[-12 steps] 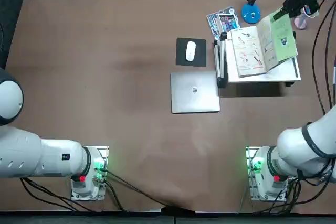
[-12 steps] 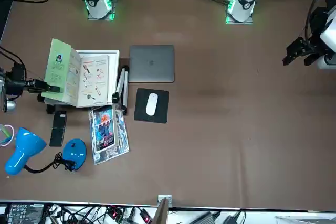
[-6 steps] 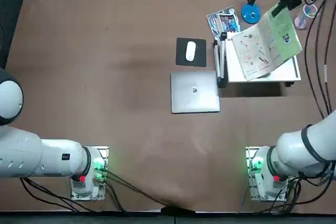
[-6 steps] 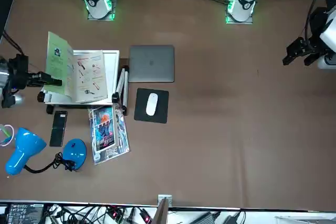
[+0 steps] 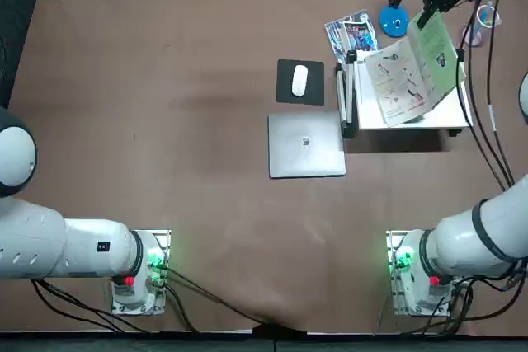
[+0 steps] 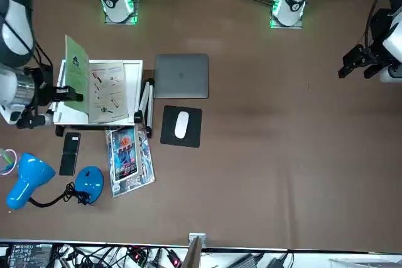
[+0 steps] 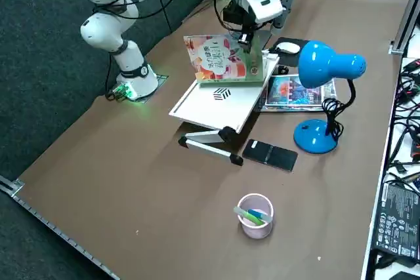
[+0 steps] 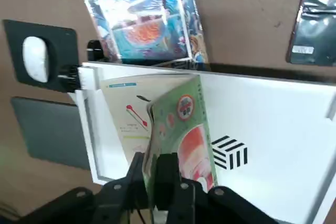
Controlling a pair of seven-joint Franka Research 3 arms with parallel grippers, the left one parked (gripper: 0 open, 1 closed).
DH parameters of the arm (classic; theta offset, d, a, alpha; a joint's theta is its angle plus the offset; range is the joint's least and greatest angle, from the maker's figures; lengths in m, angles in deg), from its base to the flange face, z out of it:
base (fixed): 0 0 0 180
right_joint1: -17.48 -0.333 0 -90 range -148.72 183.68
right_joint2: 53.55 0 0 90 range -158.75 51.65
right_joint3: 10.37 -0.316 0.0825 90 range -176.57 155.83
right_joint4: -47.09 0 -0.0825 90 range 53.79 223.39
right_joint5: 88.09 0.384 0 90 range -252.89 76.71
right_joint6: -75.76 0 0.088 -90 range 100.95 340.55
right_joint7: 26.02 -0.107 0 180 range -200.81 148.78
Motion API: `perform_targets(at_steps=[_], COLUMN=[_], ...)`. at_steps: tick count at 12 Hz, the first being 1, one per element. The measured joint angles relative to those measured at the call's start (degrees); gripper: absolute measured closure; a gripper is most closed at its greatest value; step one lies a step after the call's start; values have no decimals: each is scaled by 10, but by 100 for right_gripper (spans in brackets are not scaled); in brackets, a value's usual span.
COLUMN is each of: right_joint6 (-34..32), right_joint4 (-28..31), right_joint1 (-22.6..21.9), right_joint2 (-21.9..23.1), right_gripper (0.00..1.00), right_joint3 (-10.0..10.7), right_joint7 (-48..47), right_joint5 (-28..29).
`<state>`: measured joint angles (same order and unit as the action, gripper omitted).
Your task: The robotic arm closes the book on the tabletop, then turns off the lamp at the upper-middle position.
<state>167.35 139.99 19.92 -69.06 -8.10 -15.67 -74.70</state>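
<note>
Swinging the book's green cover (image 5: 437, 49) more upright than a moment ago, its edge pinched in the right gripper (image 8: 153, 170), over the white stand (image 5: 450, 113) at two o'clock on the tabletop (image 5: 206, 204); apparently nearing closure, with the lamp (image 7: 321, 65) for afterwards

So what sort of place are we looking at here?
Probably a robotics lab: the right arm's hand grips a picture book, robot bases are mounted along the table edge, and loose cables crowd the opposite edge.
</note>
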Motion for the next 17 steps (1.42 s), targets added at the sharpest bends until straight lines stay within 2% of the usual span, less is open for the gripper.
perform_targets(at_steps=[7, 12, 17], right_joint6=[26, 26, 35], right_joint4=[39, 44, 45], right_joint1=[-50, -133, -159], right_joint2=[-5, -13, -57], right_gripper=[96, 96, 96], right_joint3=[0, 0, 0], right_joint7=[-115, -232, -241], right_joint5=[-86, -165, -224])
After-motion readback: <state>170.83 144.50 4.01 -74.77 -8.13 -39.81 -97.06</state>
